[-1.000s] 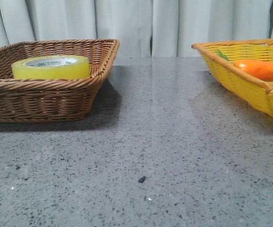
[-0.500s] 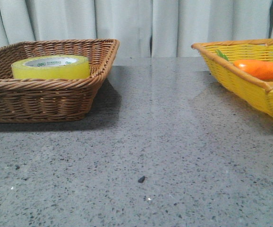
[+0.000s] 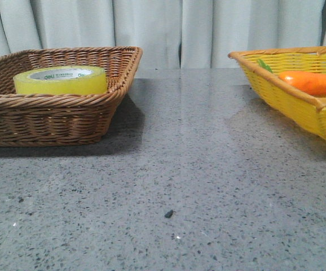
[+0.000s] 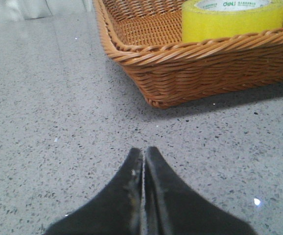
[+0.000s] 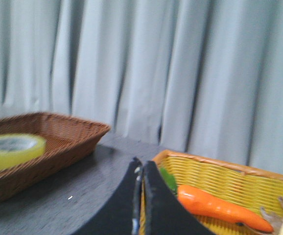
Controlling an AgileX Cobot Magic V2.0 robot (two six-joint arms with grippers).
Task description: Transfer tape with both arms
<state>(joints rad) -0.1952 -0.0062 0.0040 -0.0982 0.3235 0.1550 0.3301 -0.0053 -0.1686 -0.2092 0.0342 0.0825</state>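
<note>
The yellow tape point(image 3: 61, 80) lies flat in the brown wicker basket point(image 3: 50, 118) at the left of the table; its white core reads "deli". It also shows in the left wrist view point(image 4: 234, 19) and the right wrist view point(image 5: 11, 149). My left gripper point(image 4: 144, 152) is shut and empty, low over the table in front of the brown basket point(image 4: 190, 63). My right gripper point(image 5: 140, 164) is shut and empty, raised beside the yellow basket point(image 5: 220, 183). Neither gripper shows in the front view.
A yellow woven basket point(image 3: 298, 101) stands at the right with an orange carrot point(image 3: 312, 82) in it, also seen in the right wrist view point(image 5: 220, 208). A grey curtain point(image 3: 163, 28) hangs behind the speckled grey table point(image 3: 180, 169).
</note>
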